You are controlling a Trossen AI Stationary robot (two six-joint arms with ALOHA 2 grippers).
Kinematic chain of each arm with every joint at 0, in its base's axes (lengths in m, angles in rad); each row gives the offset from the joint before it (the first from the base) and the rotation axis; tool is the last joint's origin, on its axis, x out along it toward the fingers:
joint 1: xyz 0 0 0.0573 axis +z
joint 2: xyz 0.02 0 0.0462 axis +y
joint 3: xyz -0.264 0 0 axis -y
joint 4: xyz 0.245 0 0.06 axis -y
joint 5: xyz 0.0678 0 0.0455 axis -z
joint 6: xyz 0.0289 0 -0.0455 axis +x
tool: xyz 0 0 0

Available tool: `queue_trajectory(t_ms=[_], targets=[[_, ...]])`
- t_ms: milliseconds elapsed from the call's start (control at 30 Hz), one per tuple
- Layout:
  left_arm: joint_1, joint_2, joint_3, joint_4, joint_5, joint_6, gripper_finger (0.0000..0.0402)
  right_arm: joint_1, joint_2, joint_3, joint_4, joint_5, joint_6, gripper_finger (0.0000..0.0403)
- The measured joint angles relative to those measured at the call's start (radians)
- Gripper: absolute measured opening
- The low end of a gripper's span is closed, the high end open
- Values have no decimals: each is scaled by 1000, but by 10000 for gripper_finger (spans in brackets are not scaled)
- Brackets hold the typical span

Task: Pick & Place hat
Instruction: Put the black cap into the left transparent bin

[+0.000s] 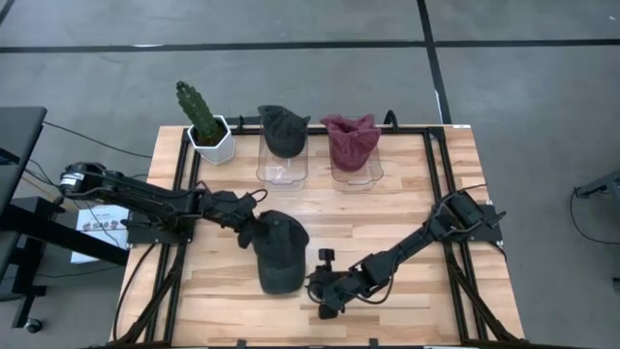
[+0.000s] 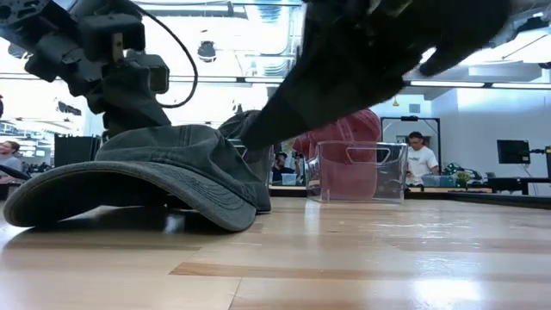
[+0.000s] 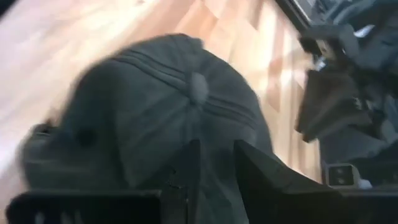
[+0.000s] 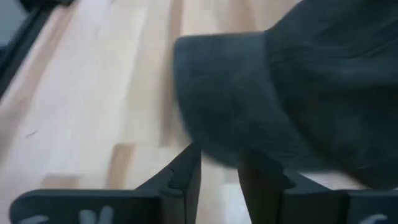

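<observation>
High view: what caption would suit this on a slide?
Two arms flank a dark cap on the wooden table, left pincer at its crown, right pincer at its brim.

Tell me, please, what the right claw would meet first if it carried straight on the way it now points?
Most likely the cap. The right claw points at its brim edge, which lies just ahead on the table; its fingers stand slightly apart. How near is unclear.

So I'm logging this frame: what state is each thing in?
Cap: flat on table, crown up.
Left gripper: at the cap's crown, slightly open.
Right gripper: at the brim, slightly open.
Left bin: holds dark hat.
Right bin: holds maroon hat.
Cactus: upright, potted.
</observation>
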Motion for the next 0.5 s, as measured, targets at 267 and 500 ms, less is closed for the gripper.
queue_trajectory(t_ms=[267,500], targets=[[-102,-10,0,20,1,-7,92,-23,-4,2,35,103,2,125],[-220,-10,0,59,-2,-24,92,-61,-9,1,45,102,1,143]])
